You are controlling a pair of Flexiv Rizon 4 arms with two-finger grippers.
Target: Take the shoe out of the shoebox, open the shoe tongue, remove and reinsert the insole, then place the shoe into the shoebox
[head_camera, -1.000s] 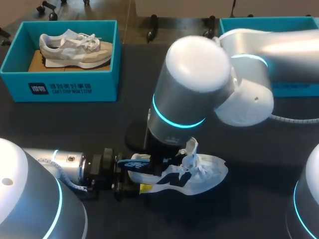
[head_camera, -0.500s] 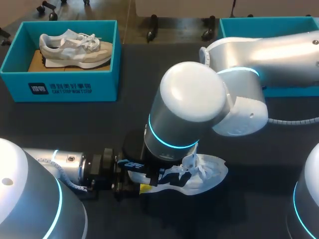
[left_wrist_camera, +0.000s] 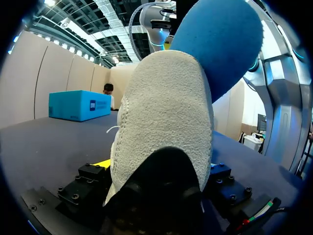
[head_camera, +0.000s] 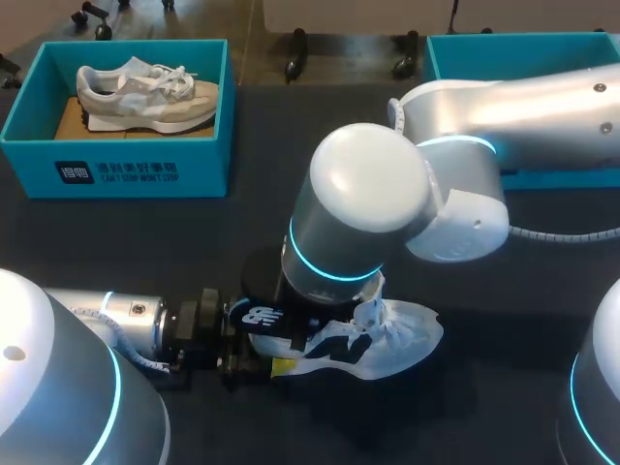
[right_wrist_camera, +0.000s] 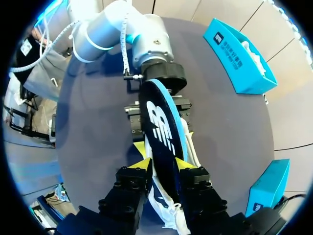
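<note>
A white shoe [head_camera: 392, 339] with dark side marks lies on the dark table, toe toward the right. My left gripper [head_camera: 271, 341] comes in low from the left, its jaws wide, and is shut on the shoe's heel [left_wrist_camera: 166, 122]; one yellow fingertip [left_wrist_camera: 101, 164] shows beside it. A blue-edged dark insole [right_wrist_camera: 161, 127] with a white logo sticks up out of the shoe's heel end [head_camera: 262, 316]. My right gripper [right_wrist_camera: 161, 164] is shut on the insole from above. In the head view the right arm's wrist hides that gripper.
A teal shoebox [head_camera: 116, 165] at the back left holds another grey-white shoe [head_camera: 145, 95]. A second teal box [head_camera: 523, 46] stands at the back right, partly behind my right arm. Small black items [head_camera: 291, 60] lie along the far edge.
My right arm's wrist swung lower and to the left over the shoe. The insole turned so that its logo face now shows above the heel. The left arm and shoe stayed put.
</note>
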